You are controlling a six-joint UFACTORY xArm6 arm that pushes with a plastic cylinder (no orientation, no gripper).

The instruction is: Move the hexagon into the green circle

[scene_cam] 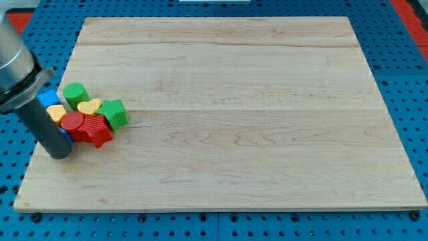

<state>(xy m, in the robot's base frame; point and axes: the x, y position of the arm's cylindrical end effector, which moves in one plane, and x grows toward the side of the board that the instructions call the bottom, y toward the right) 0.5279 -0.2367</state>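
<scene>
A tight cluster of blocks sits at the left side of the wooden board [221, 120]. The green circle [74, 94] is at the cluster's top. A small yellow block [56, 112], apparently the hexagon, lies just below and left of it, between a blue block [47, 98] and a round red block [72, 122]. A yellow heart [89, 106], a green star-like block [115, 114] and a red star [99, 132] fill the right side. My tip [59, 154] rests at the cluster's lower left, below the yellow block; the rod hides part of the blue blocks.
Another blue block [65, 134] peeks out beside the rod, mostly hidden. The board's left edge [33, 161] is close to my tip. A blue pegboard [401, 80] surrounds the board.
</scene>
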